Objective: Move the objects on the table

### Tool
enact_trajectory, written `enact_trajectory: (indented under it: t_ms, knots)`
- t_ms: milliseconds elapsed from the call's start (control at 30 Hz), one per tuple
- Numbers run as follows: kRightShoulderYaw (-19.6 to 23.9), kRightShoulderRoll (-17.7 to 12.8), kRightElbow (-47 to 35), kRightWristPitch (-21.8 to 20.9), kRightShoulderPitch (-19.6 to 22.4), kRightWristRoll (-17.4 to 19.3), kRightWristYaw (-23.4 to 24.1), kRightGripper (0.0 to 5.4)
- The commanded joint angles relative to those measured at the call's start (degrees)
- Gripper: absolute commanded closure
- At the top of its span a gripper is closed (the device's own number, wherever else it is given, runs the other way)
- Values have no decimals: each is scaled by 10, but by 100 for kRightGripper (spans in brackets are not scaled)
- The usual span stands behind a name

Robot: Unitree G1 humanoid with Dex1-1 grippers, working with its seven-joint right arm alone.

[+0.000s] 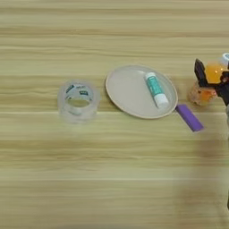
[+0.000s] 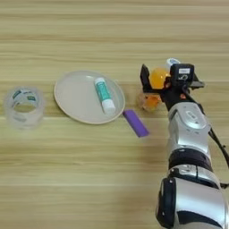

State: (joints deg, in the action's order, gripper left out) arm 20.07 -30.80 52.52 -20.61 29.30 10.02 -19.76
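Observation:
My right gripper (image 2: 157,79) is open around the small orange-drink bottle (image 2: 159,77), whose white cap (image 2: 172,61) points to the far right. The bottle stands on the table. Left of it lies the round beige plate (image 2: 76,96), and the green-white tube (image 2: 103,95) rests on the plate's right half. The short purple bar (image 2: 135,122) lies on the wood at the plate's near right rim. At the far left stands the clear tape roll (image 1: 78,101) with teal marks.
My silver forearm (image 2: 190,147) comes up from the bottom right corner and covers that part of the table. Bare wood stretches along the near side and the far side of the row of things.

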Motion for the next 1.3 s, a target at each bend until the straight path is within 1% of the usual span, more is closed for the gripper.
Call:
enact_trajectory:
  t_ms: [33,133,333,500,600,667,733,833,967,1067,1167,1300]
  knots:
    - [8,-25,-72,5,19,10,7,3]
    - [11,-25,-118,14,6,15,8,3]
    - [9,-13,-244,57,-33,30,4,3]
    - [12,-10,-293,84,-50,33,7,3]
    - [17,-7,-367,102,-73,39,8,3]
    - [15,-3,-427,120,-90,48,5,3]
    - [13,0,-470,138,-101,55,1,3]
    - [3,2,-509,158,-107,55,-3,3]
    - [-10,13,-551,182,-114,53,-6,3]
    - [-19,20,-562,191,-117,51,-8,3]
    - [-39,31,-579,203,-124,45,-12,3]
    - [-64,44,-575,204,-130,37,-26,3]
